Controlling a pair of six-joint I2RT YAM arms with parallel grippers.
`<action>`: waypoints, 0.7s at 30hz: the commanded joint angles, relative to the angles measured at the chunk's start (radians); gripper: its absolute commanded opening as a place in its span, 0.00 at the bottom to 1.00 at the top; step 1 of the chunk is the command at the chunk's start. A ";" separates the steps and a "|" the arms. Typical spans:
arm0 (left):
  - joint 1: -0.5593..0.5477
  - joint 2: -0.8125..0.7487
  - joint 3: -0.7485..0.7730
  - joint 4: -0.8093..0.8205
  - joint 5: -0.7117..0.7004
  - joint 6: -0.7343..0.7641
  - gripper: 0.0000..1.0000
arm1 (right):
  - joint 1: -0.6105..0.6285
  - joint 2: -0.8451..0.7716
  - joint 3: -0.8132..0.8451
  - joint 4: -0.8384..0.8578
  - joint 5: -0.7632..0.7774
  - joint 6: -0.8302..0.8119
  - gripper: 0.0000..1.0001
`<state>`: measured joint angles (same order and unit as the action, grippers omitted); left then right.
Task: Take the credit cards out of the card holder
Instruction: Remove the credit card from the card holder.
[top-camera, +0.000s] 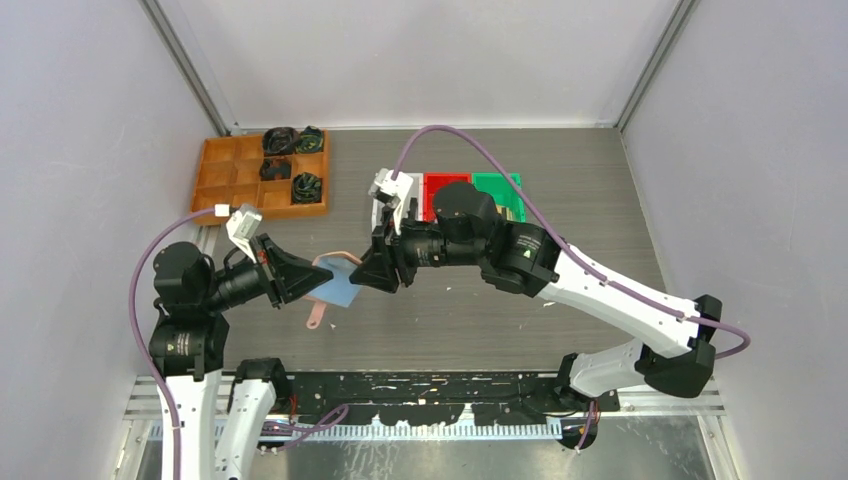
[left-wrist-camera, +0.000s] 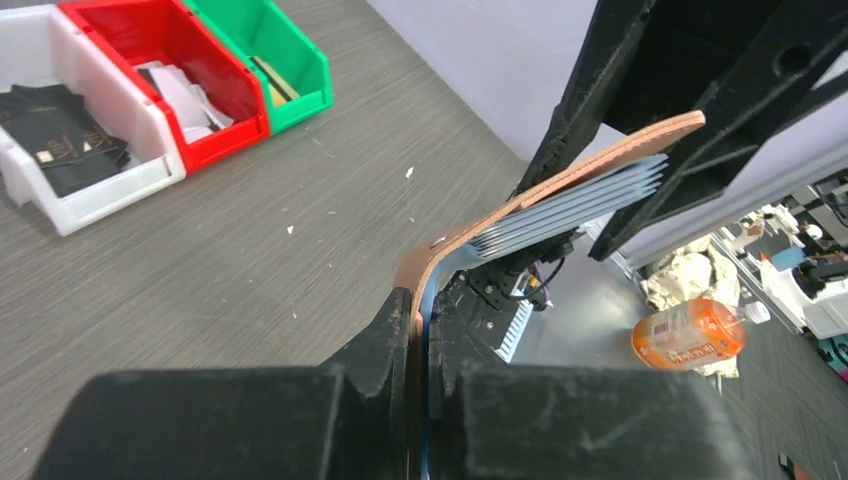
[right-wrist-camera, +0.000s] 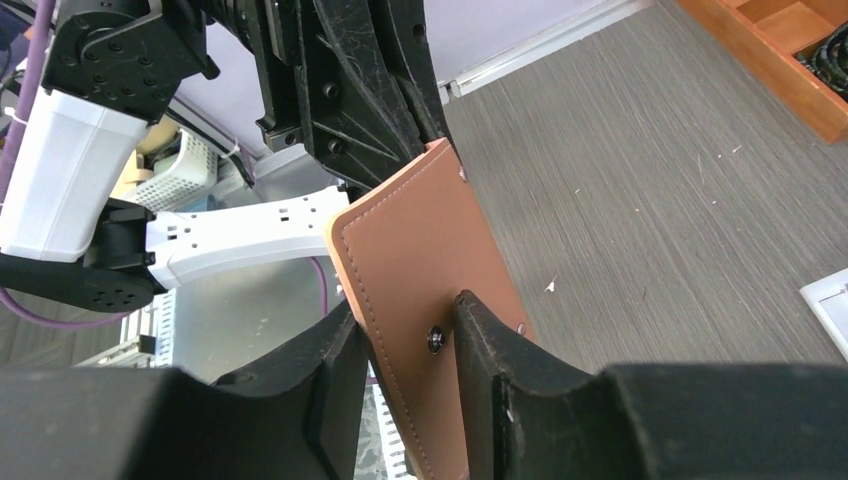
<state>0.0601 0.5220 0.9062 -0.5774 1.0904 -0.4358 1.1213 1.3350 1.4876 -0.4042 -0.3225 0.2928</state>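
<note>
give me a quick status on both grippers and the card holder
Left gripper shut on brown leather card holder, held in the air. Right gripper straddling its far end, grip unclear. Stack of blue-grey cards inside. Nothing in the way.

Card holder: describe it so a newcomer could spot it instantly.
Above the grey table, left of centre, the left end effector and right end effector meet. Between them is the card holder: tan leather over a pale blue card stack, unlike the plastic bins behind.

Left claw (left-wrist-camera: 424, 345) clamped, right claw (right-wrist-camera: 410, 340) opening
</note>
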 joint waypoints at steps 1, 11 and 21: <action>0.002 0.008 0.059 0.119 0.091 -0.056 0.00 | 0.006 -0.062 0.001 0.037 0.026 0.003 0.41; 0.002 0.023 0.094 0.087 0.113 -0.043 0.00 | 0.003 -0.094 -0.014 -0.013 -0.002 -0.021 0.50; 0.003 0.045 0.145 0.087 0.236 -0.053 0.00 | -0.011 -0.081 -0.002 -0.018 -0.011 -0.027 0.40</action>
<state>0.0612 0.5701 0.9974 -0.5426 1.2221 -0.4706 1.1217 1.2678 1.4750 -0.4446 -0.3325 0.2829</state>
